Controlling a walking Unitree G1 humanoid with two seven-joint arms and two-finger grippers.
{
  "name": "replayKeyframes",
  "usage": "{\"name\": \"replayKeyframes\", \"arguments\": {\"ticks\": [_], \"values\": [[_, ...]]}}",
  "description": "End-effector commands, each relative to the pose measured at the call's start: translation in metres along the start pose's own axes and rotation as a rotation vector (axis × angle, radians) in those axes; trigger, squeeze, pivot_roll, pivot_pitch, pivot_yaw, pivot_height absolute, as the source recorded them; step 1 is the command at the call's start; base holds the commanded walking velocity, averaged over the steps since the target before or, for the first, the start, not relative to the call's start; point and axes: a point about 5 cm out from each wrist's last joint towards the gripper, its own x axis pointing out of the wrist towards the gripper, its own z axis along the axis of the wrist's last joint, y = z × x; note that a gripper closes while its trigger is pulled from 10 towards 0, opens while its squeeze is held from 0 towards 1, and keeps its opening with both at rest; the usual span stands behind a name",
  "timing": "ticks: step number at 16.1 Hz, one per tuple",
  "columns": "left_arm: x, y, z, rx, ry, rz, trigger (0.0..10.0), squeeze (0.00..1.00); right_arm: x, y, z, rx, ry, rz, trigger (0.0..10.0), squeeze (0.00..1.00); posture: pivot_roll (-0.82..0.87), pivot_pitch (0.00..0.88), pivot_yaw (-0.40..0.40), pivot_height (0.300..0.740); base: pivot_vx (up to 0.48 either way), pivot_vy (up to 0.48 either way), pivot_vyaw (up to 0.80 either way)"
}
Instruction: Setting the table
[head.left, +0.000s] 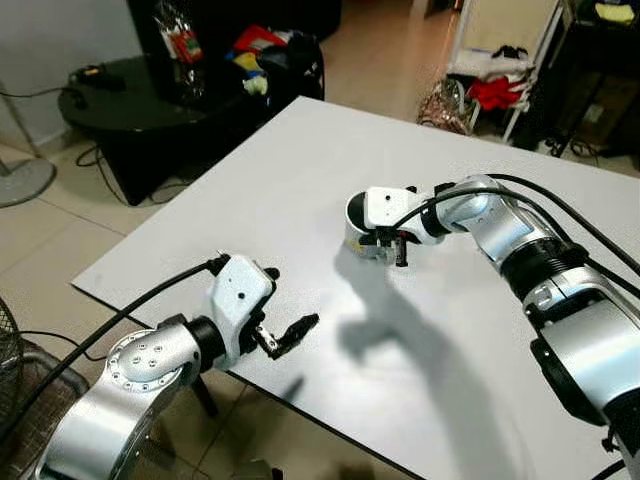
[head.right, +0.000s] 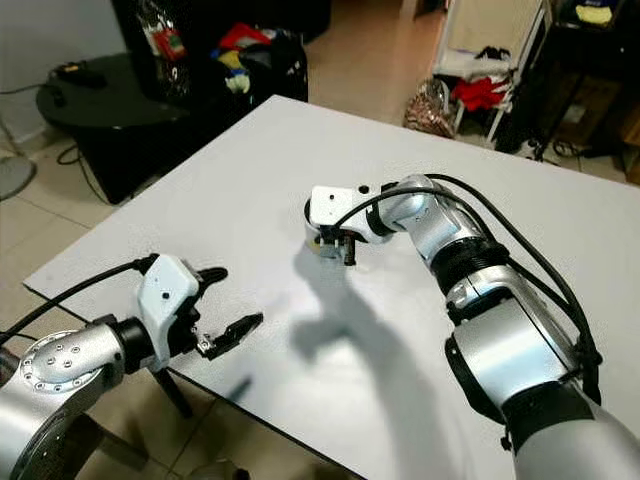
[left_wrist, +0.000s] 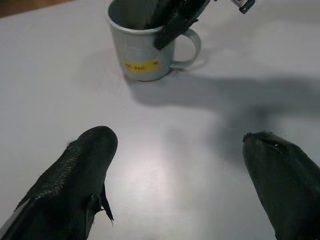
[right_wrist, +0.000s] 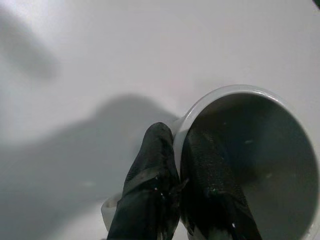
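Grey enamel or metal, by the look of it: the mug (left_wrist: 145, 47) has a thin rolled rim, a loop handle and a yellow label, so we judge it light, rigid and unlikely to break, though its smooth wall may slip under a pinch.

Starting on our left, the left gripper (head.left: 285, 335) hovers over the near edge of the white surface (head.left: 300, 170) with its fingers (left_wrist: 82, 170) spread and nothing between them; the mug stands well ahead of it, upright.

Further right, near the middle of the surface, the right gripper (right_wrist: 182, 180) is clenched on the mug's rim, one finger inside the cup and the other outside against the wall, close beside the handle. We think that is a sound place to grip: the rim gives the fingers an edge, and the handle stops the cup turning. The mug seems to rest on the surface, though we cannot tell for sure.

That surface is flat, matte and bare around the mug. Beyond it, a dark low table (head.left: 120, 100) with clutter stands at left, and a rack with red cloth (head.left: 495, 92) at right, on a tiled floor (head.left: 30, 250).
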Motion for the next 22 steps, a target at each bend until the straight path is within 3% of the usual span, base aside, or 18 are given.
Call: {"name": "replayKeyframes", "arguments": {"ticks": [1,4,5,6,7,12,17,19,21,22], "values": [[-0.001,-0.004,0.002,-0.001,-0.004,-0.021,10.0,0.00,-0.002,-0.006,0.007,-0.025,-0.008,-0.017,10.0,0.00,0.12,0.000,0.015,0.740,0.000,0.000,0.00],[-0.003,-0.009,0.001,-0.011,0.004,-0.043,10.0,0.00,0.000,-0.009,0.007,0.002,-0.009,-0.047,10.0,0.00,0.12,0.000,0.013,0.740,0.000,0.000,0.00],[-0.003,-0.010,0.000,-0.013,0.010,-0.055,10.0,0.00,0.000,-0.010,0.008,0.013,-0.019,-0.053,10.0,0.22,0.12,0.000,0.011,0.740,0.000,0.000,0.00],[-0.004,-0.011,-0.001,-0.016,0.015,-0.061,10.0,0.00,0.000,-0.010,0.008,0.015,-0.022,-0.053,10.0,0.96,0.12,0.000,0.010,0.740,0.000,0.000,0.00],[-0.004,-0.011,-0.001,-0.020,0.016,-0.065,10.0,0.00,-0.001,-0.011,0.008,0.020,-0.026,-0.048,10.0,1.00,0.12,0.000,0.009,0.740,0.000,0.000,0.00],[-0.004,-0.008,0.002,-0.037,0.009,-0.090,10.0,0.00,-0.012,-0.019,0.012,0.001,-0.043,-0.037,10.0,1.00,0.12,0.000,0.017,0.740,0.000,0.000,0.00],[-0.005,-0.005,0.006,-0.076,-0.032,-0.094,10.0,0.00,-0.062,-0.042,0.035,0.000,-0.288,-0.026,10.0,1.00,0.10,0.000,0.030,0.740,0.000,0.000,0.00],[-0.008,-0.005,0.011,-0.105,-0.076,-0.070,10.0,0.00,-0.085,-0.043,0.043,0.056,-0.480,-0.155,10.0,1.00,0.09,0.000,0.018,0.740,0.000,0.000,0.00],[-0.012,-0.005,0.011,-0.111,-0.069,-0.013,10.0,0.00,-0.098,-0.015,0.041,0.150,-0.623,-0.308,10.0,1.00,0.10,0.000,0.009,0.740,0.000,0.000,0.40],[-0.014,-0.004,0.007,-0.122,-0.028,0.030,10.0,0.00,-0.095,0.019,0.042,0.281,-0.690,-0.378,10.0,1.00,0.10,0.000,0.022,0.740,0.000,0.000,0.80]]}}
